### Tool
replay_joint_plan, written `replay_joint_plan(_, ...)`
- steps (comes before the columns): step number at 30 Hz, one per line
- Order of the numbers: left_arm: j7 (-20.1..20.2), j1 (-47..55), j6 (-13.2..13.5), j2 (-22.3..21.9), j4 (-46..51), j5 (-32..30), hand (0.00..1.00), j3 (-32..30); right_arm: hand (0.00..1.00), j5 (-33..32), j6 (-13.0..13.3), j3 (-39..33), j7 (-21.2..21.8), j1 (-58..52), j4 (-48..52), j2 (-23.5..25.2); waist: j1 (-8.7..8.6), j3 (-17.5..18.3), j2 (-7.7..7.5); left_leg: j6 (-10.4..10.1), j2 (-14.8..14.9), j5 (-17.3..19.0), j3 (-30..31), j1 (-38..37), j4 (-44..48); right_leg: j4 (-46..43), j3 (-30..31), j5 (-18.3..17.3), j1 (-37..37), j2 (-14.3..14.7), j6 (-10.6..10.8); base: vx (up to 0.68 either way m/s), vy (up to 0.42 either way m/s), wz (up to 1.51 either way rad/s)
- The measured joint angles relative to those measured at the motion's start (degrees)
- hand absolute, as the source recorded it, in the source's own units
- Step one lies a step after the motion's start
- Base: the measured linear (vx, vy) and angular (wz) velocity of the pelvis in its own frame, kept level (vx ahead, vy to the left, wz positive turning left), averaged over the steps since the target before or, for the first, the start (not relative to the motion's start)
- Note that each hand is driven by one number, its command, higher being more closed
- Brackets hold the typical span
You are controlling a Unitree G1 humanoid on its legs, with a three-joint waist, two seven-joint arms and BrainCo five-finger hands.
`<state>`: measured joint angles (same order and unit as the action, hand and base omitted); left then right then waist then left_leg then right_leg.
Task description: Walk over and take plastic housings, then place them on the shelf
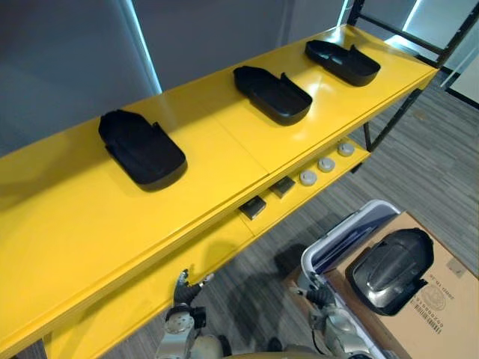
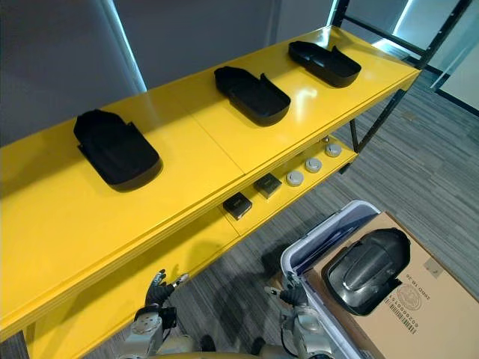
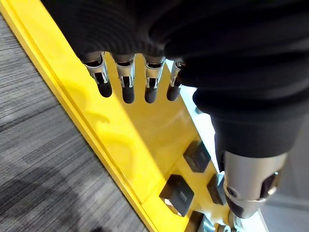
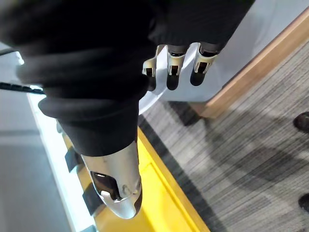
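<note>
You're in a light-assembly or stockroom sort of space: a long yellow shelf (image 1: 224, 196) with black plastic housings (image 1: 141, 147) laid out along it and small parts (image 1: 326, 164) on the tier below. Grey carpet tiles (image 1: 441, 157) and a cardboard box (image 1: 449, 321) alongside.

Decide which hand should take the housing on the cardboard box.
Probably the right hand: it hangs nearer the cardboard box bearing the housing; the left hand is by the shelf.

Left hand (image 1: 183, 292) hanging low near the shelf's (image 1: 90, 224) front edge, fingers (image 3: 128, 91) straight and relaxed; right hand (image 1: 317, 296) low too, fingers (image 4: 172, 79) loosely extended.
</note>
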<state>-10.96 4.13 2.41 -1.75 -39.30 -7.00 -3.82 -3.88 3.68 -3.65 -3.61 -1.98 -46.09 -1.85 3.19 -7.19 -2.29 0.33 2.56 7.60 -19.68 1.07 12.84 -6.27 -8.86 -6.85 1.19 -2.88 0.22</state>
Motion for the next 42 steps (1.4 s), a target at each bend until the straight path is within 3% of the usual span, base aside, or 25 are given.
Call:
replay_joint_plan(2,0.9,-0.12,-0.06,0.33,-1.85,-0.49,0.0,1.69,0.0,0.0,0.0,-0.49,0.0,-0.08,-0.31,0.2,-0.81,-0.02,0.06,-0.43,-0.39,-1.19,0.91,-1.1,-2.46,1.09,-0.03,0.74,0.5,0.23,-0.25,-0.04,-0.023,0.02)
replay_joint_plan(6,0.92,0.97,-0.17,-0.07,-3.21,-0.88,0.0,2.1,0.0,-0.01,0.12,-0.69,-0.03,-0.33,-0.29,0.37,-0.83,-0.15,0.6,-0.25,-0.51,-1.72,0.4,-3.81,-5.85,1.8,3.02,2.09,0.43,1.19,-0.4,-0.05,0.008,-0.41)
replay_joint_plan(8,0.91,0.96,-0.64,0.07,-4.08,-1.65,0.0,1.84,0.0,-0.02,0.15,-0.71,-0.14,0.54,-0.34,0.29,-1.0,-0.39,1.37,-0.26,0.21,-1.7,-2.43,-4.37,-7.17,3.75,4.6,4.38,-0.58,1.92,0.14,-0.13,0.026,-0.74)
replay_joint_plan(9,0.91,0.99,-0.7,0.09,-3.98,-1.64,0.0,1.78,0.0,-0.02,0.17,-0.51,-0.14,1.33,-0.32,0.37,-1.0,-0.48,1.45,-0.27,0.59,-1.7,-3.88,-4.27,-7.3,4.3,3.58,3.76,-1.16,1.66,-0.06,-0.17,0.007,-0.91)
replay_joint_plan(10,0.91,0.96,-0.88,-0.02,-4.03,-1.65,0.0,1.53,0.0,-0.02,0.14,-0.38,-0.04,2.32,-0.43,0.39,-1.15,-0.8,2.18,-0.13,1.36,-1.59,-6.41,-4.33,-7.97,1.95,-1.96,1.95,-2.01,0.55,-1.19,-0.17,0.025,-1.0)
replay_joint_plan(11,0.86,1.0,-0.98,0.37,-4.01,-1.65,0.0,1.38,0.0,-0.03,0.14,0.14,-0.12,3.41,-0.47,0.38,-1.44,-1.18,3.27,-0.03,2.57,-1.25,-10.09,-4.92,-9.19,-4.87,-14.55,-0.95,-4.42,-2.77,-1.42,-0.21,0.029,-1.24)
replay_joint_plan(14,0.82,2.26,-1.34,2.16,-4.02,-1.58,0.0,0.85,0.0,0.0,0.16,2.95,-0.04,6.2,-3.24,0.57,-0.72,-1.05,3.07,-1.18,4.73,-0.56,-20.16,-6.68,-8.26,-14.47,-36.56,-3.33,-5.04,-11.55,-3.43,-0.14,-0.038,-1.74)
replay_joint_plan(15,0.83,2.55,-1.48,2.32,-4.02,-1.56,0.0,0.1,0.0,0.01,0.2,3.66,-0.06,6.32,-3.21,0.63,-0.7,-1.02,2.54,-1.82,4.88,-0.38,-23.29,-7.76,-7.11,-13.32,-38.54,-2.46,-4.47,-12.91,-3.94,-0.07,-0.164,-1.77)
replay_joint_plan(16,0.85,2.53,-1.48,2.45,-4.15,-1.55,0.0,-0.52,0.0,0.02,0.21,3.9,-0.05,6.19,-3.16,0.62,-0.74,-1.27,1.82,-2.43,4.37,0.02,-23.91,-8.07,-6.37,-11.73,-37.72,-0.12,-4.43,-12.99,0.29,-0.01,-0.216,-1.55)
replay_joint_plan(18,0.93,2.17,-1.7,1.76,-5.02,-1.51,0.0,-0.68,0.0,0.01,0.07,3.89,-0.27,4.6,-3.14,-0.62,-0.95,-0.94,3.48,-2.75,7.31,0.08,-22.34,-8.07,-5.37,-3.46,-32.31,3.11,-3.36,-5.86,-1.52,-0.01,-0.26,-1.29)
replay_joint_plan(21,0.92,0.96,-1.71,1.7,-5.95,-1.49,0.0,-0.75,0.0,-0.06,0.0,3.18,-0.62,2.86,-3.13,-1.74,-1.44,-1.01,3.68,-4.28,11.43,1.67,-20.95,-6.9,1.72,-0.97,-29.54,2.84,-2.94,-2.74,-1.96,0.0,-0.187,-0.74)
replay_joint_plan(22,0.91,0.78,-1.71,1.69,-6.18,-1.45,0.0,-0.76,0.0,-0.1,-0.04,2.16,-0.88,1.68,-3.13,-1.72,-1.96,-1.5,3.08,-3.64,13.29,2.61,-18.55,-5.94,6.04,-0.83,-28.6,2.36,-2.22,-1.87,-2.5,-0.02,-0.19,-0.45)
replay_joint_plan(23,0.9,0.97,-1.74,1.54,-6.26,-1.35,0.0,-0.75,0.0,-0.15,-0.09,1.42,-1.31,1.12,-3.13,-1.77,-2.26,-2.28,2.43,-2.97,13.13,3.87,-12.03,-4.49,9.28,-0.82,-27.28,2.08,-1.44,-1.35,-2.84,-0.03,-0.135,-0.44)
replay_joint_plan(24,0.88,0.98,-1.79,1.31,-6.25,-1.29,0.0,-0.75,0.0,-0.17,-0.11,1.2,-1.36,1.08,-3.13,-1.96,-2.14,-2.52,2.32,-3.67,12.06,4.35,-7.49,-3.66,9.8,-0.84,-26.47,2.04,-1.35,-1.19,-2.9,-0.03,-0.075,-0.65)
replay_joint_plan(26,0.72,1.34,-1.82,0.88,-6.14,-0.06,0.0,-0.78,0.0,-0.67,-0.09,-0.12,-1.49,1.2,-3.13,-2.41,-2.03,-3.2,2.64,-5.3,6.03,5.33,7.27,-0.66,7.15,-0.95,-23.15,2.05,-1.23,-1.07,-2.89,-0.02,-0.007,-0.74)
replay_joint_plan(28,0.58,1.26,-1.86,0.85,-6.11,0.54,0.0,-0.71,0.0,-0.92,-0.09,-0.96,-1.75,1.36,-3.13,-2.43,-1.78,-3.63,3.39,-5.3,3.3,5.11,13.59,1.89,6.31,-1.79,-20.85,2.16,-1.34,-0.99,-2.59,-0.01,0.048,-0.78)
replay_joint_plan(30,0.51,1.32,-1.9,0.9,-6.21,1.29,0.0,-0.62,0.0,-1.19,-0.12,-0.97,-2.76,1.18,-3.18,-2.72,-1.14,-3.88,5.39,-2.57,3.68,3.62,13.96,2.53,6.86,-4.01,-18.04,1.36,-1.52,-0.12,-1.96,0.02,0.099,-0.85)
replay_joint_plan(33,-0.33,1.16,-1.95,1.78,-6.23,1.89,0.0,-0.65,0.0,-1.85,-0.14,-1.31,-2.5,-1.05,-3.03,-1.63,-1.12,-2.61,4.46,-1.9,2.18,3.91,12.43,0.37,2.92,-3.92,-15.91,1.63,-1.4,-1.45,-0.67,0.11,0.164,-0.3)
replay_joint_plan(35,-0.31,1.11,-1.95,2.05,-6.24,1.95,0.0,-0.62,0.0,-2.99,-0.15,-3.34,-2.48,-1.7,-3.03,-0.78,-1.25,-2.16,3.64,-0.77,0.51,2.01,11.75,-2.01,-1.21,-2.67,-15.18,2.76,-1.2,-2.38,-0.02,0.12,0.128,-0.05)
replay_joint_plan(42,-0.29,3.21,-1.94,2.35,-6.27,1.99,0.0,-0.66,0.0,-4.71,0.04,-8.68,-2.76,-2.26,-1.83,-0.87,-2.28,-1.87,3.46,-0.01,-1.88,1.27,11.88,-5.32,-4.72,3.92,-15.02,5.72,3.39,-2.78,1.96,0.12,0.093,0.02)
